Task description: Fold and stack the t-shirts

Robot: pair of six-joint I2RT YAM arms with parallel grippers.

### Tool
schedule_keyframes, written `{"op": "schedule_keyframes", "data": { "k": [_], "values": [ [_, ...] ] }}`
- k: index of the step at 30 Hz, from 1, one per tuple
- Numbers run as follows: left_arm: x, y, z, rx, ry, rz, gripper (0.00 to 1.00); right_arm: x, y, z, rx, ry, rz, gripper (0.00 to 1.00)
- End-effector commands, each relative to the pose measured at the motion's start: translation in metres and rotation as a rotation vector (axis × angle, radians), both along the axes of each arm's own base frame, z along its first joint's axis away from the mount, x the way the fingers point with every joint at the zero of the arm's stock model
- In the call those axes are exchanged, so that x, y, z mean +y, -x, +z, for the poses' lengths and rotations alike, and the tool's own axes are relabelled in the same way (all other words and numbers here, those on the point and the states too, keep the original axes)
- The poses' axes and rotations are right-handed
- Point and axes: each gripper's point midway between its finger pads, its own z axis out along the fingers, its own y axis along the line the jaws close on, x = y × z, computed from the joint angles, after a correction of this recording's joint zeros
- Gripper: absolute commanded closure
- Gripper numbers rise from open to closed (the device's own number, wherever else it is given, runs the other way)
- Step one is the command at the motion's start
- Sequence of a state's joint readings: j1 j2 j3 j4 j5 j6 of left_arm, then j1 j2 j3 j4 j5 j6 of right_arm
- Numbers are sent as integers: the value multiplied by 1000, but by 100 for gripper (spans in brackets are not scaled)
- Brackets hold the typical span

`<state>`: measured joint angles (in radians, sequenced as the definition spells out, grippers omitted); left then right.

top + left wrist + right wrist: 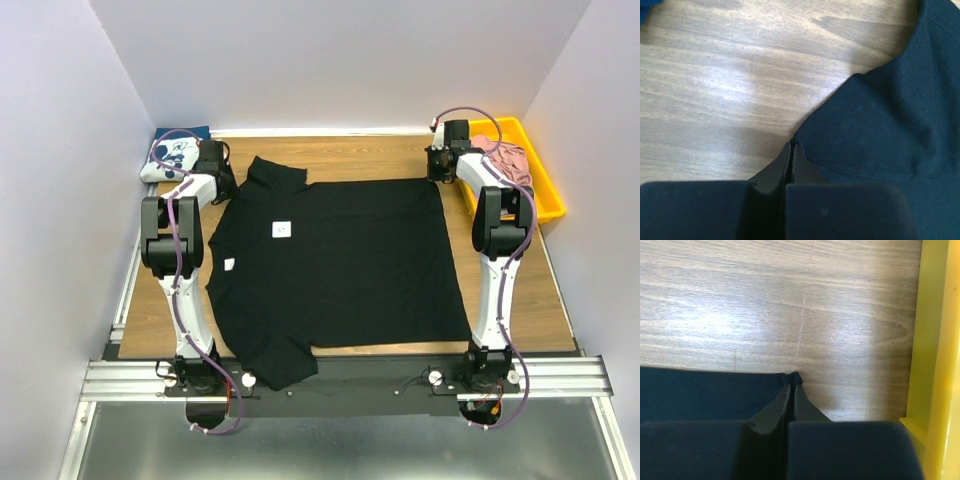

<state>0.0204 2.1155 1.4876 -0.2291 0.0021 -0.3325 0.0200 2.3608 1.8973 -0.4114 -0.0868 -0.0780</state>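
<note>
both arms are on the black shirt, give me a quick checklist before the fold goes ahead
1. Left gripper shut on the far left edge of the black t-shirt: ok
2. Right gripper shut on its far right corner: ok
3. Enough cloth pinched in each gripper: cannot tell
4. Shirt body spread flat: ok
5. Near left sleeve clear of the front rail: not ok, it lies over it
6. Yellow bin apart from the right gripper: ok
</note>
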Motion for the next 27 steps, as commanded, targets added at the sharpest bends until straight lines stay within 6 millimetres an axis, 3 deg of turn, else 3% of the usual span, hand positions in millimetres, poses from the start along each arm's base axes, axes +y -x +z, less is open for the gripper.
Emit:
{"op": "schedule_keyframes", "data": {
  "k": [1,13,21,27],
  "values": [
    [2,16,-36,105,-5,-21,100,-3,12,-36,91,29,8,98],
    [3,-11,43,-77,-18,-51,100,0,-2,41,-45,-8,-10,99],
    [5,1,79,-142,-12,-36,100,-15,15,69,-70,36,-82,99],
    [6,16,92,-167,1,-18,100,-15,36,84,-71,10,-117,99]
  ]
}}
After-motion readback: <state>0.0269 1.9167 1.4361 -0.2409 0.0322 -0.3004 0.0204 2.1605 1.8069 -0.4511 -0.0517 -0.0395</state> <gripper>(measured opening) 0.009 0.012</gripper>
